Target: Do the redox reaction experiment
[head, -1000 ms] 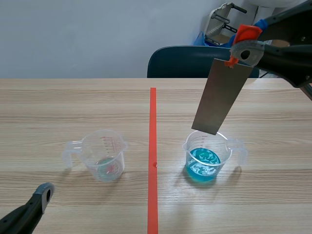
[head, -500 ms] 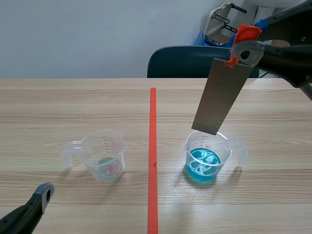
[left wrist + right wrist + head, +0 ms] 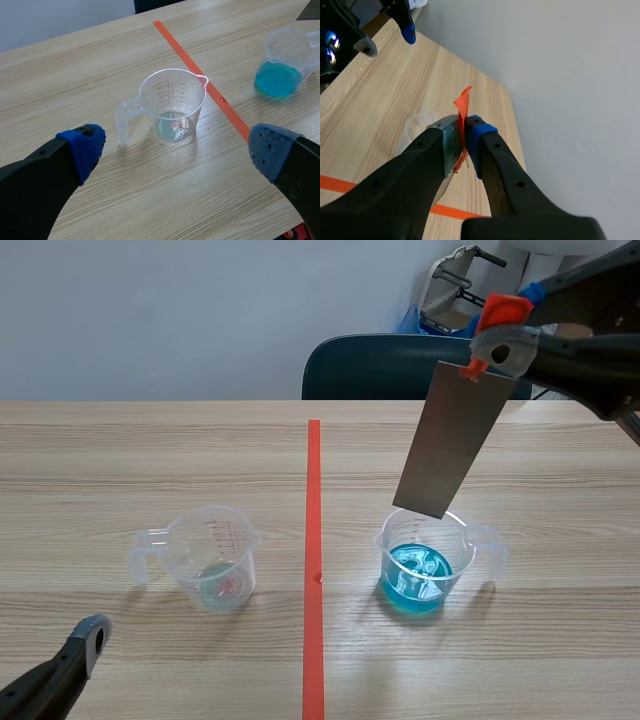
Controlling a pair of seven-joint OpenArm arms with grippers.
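Metal strip (image 3: 447, 440), grey and flat, hangs tilted from the right gripper (image 3: 495, 340), whose fingers are closed on its upper end, where an orange tape tab (image 3: 503, 308) sticks out. In the right wrist view the strip's top sits pressed between the two fingers with the tab rising above them. The strip's lower edge lies over the far rim of the measuring cup of blue liquid (image 3: 420, 565) and does not touch the liquid. That cup stands on the worktop (image 3: 150, 460), on the right-arm side of the red tape line (image 3: 313, 540), its handle pointing away from the line. Across the line stands a clear measuring cup (image 3: 212, 560) with red markings; whether it holds a little clear liquid is hard to tell. The left gripper (image 3: 176, 150) hovers low at the near edge, its fingers (image 3: 82, 147) spread wide and holding nothing, with the clear cup ahead of them. A dark chair (image 3: 380, 365) stands behind the worktop.
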